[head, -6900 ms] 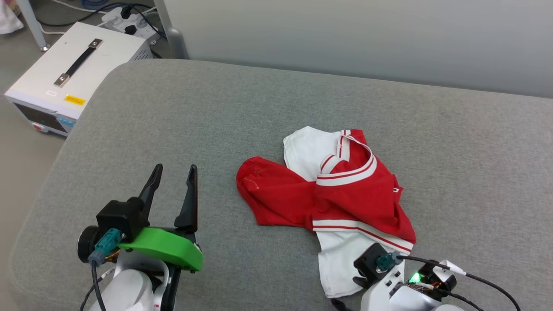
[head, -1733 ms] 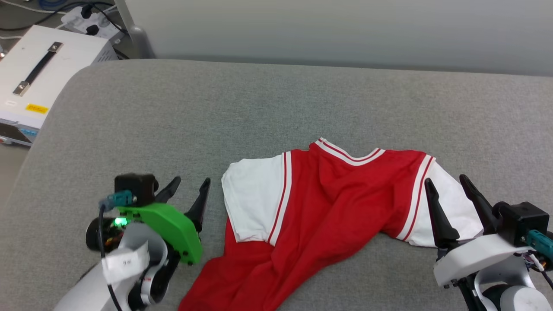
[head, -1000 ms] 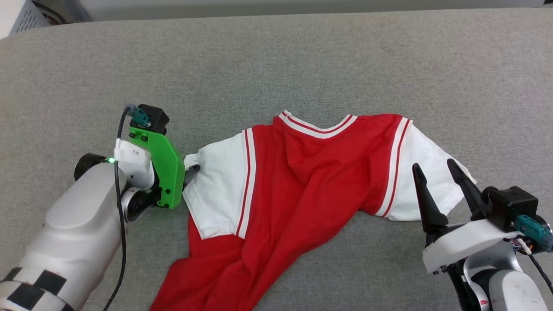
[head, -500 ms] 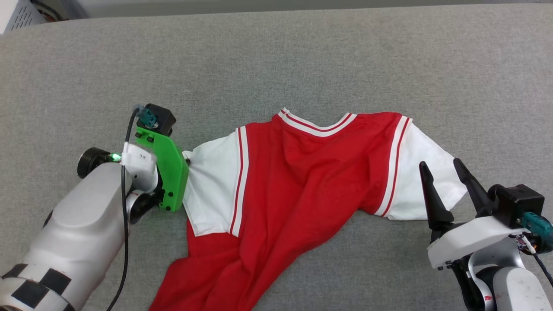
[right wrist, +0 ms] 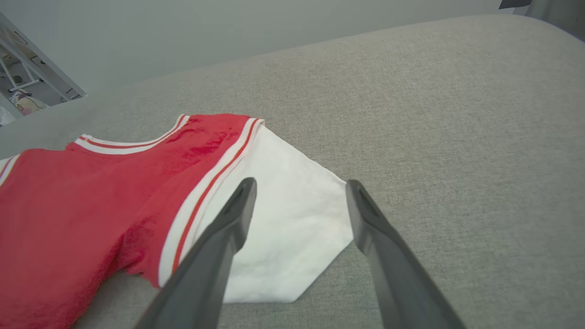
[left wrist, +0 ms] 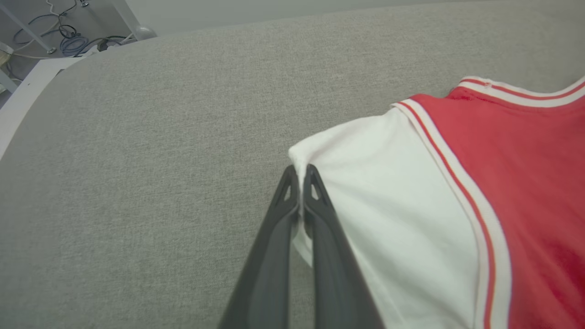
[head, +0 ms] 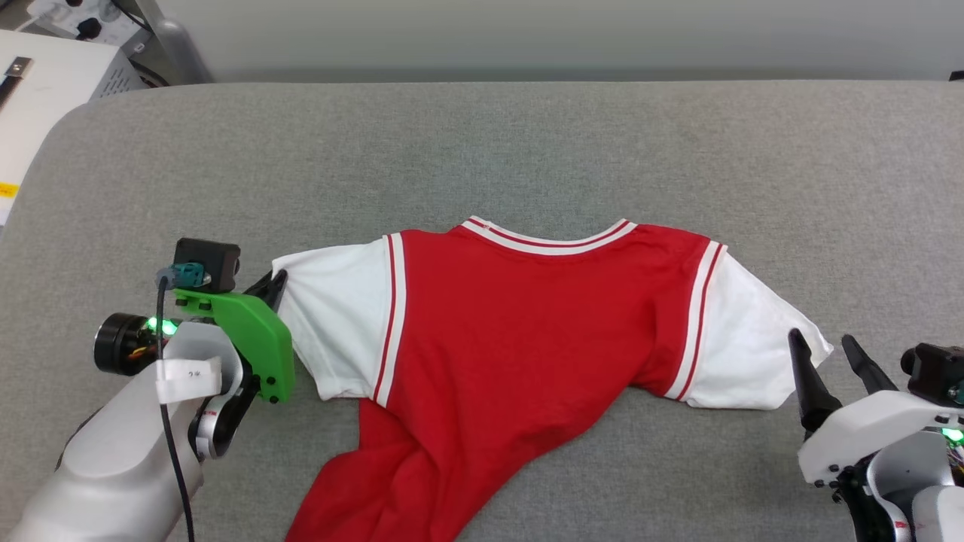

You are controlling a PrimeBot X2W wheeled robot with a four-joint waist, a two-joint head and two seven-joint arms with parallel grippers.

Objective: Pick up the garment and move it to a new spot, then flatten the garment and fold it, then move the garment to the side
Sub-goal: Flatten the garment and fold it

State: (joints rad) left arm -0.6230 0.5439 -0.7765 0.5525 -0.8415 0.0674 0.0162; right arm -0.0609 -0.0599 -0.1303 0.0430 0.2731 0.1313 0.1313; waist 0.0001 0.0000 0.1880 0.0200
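Garment, a red jersey T-shirt with white short sleeves, lies mid grey fabric surface, hem bunched toward 7 o'clock. Left gripper, at 9 o'clock, pinches only the sleeve's edge; a hard tug could slip it free. Right gripper, at 4 o'clock, gapes empty, so one-sided pulling may skew it.

Bright, even, diffuse light; soft shadow under garment; wrist cams bend at edges; pics sharp.
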